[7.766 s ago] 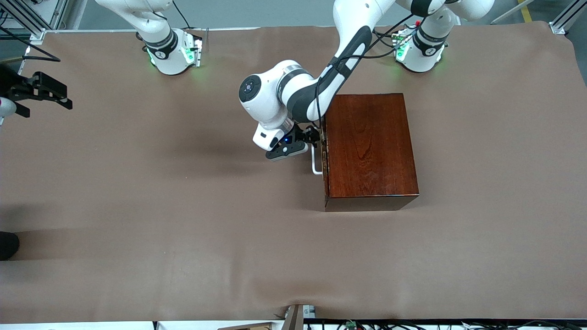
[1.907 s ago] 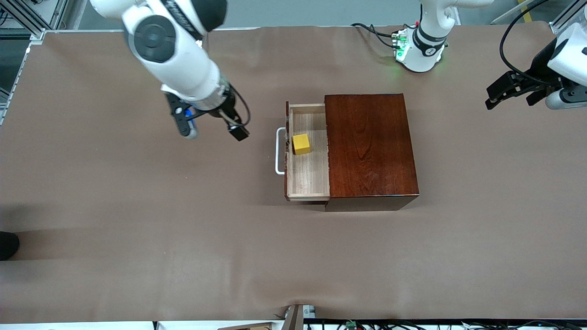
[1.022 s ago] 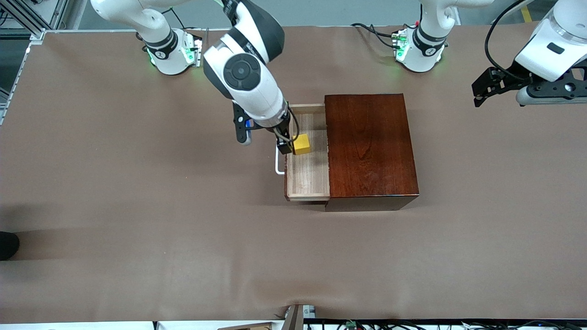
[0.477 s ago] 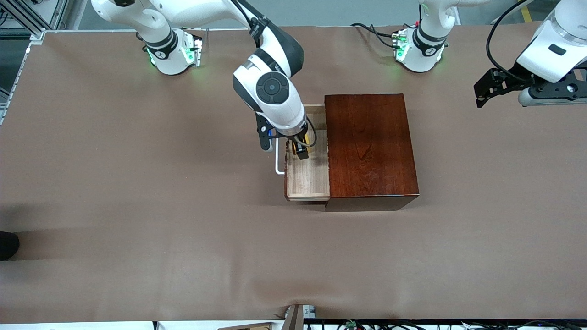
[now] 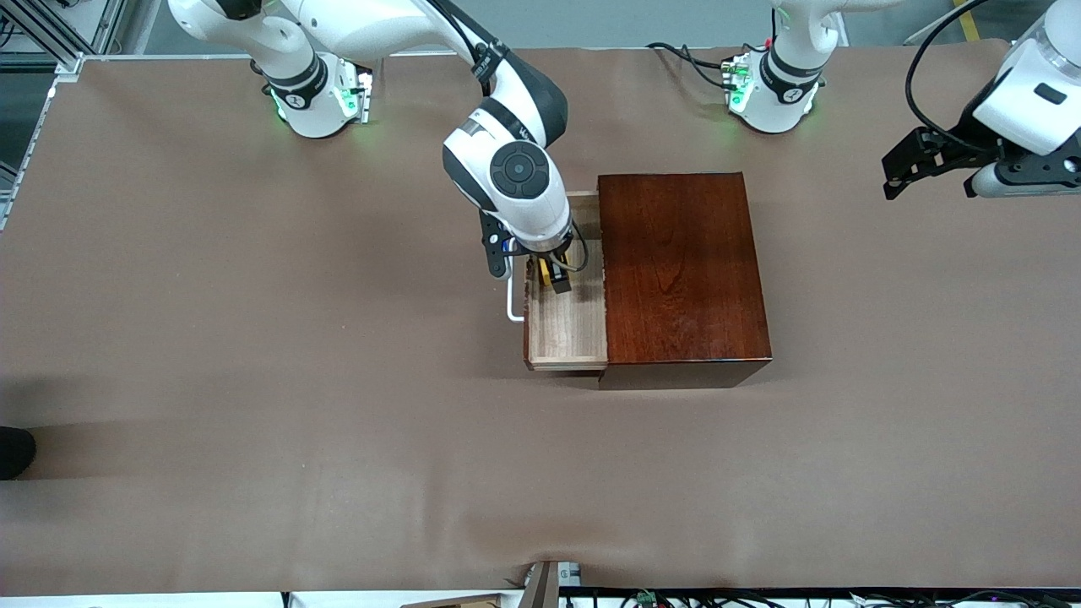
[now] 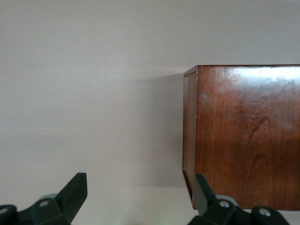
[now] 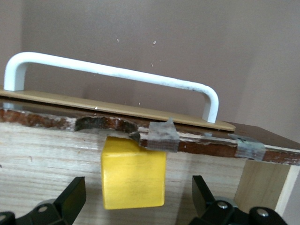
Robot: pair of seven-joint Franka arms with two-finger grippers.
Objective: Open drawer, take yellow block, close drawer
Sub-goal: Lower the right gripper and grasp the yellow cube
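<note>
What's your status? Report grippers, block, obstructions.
Right gripper open, down in the open drawer, fingers either side of the yellow block, not yet gripped. Left gripper open, waiting off the wooden box. Nothing blocking.

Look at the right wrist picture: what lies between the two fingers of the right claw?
The yellow block sits between the open fingers of the right claw, inside the drawer.

The yellow block [image 7: 133, 172] sits in the drawer [image 5: 567, 325], against its front wall.
</note>
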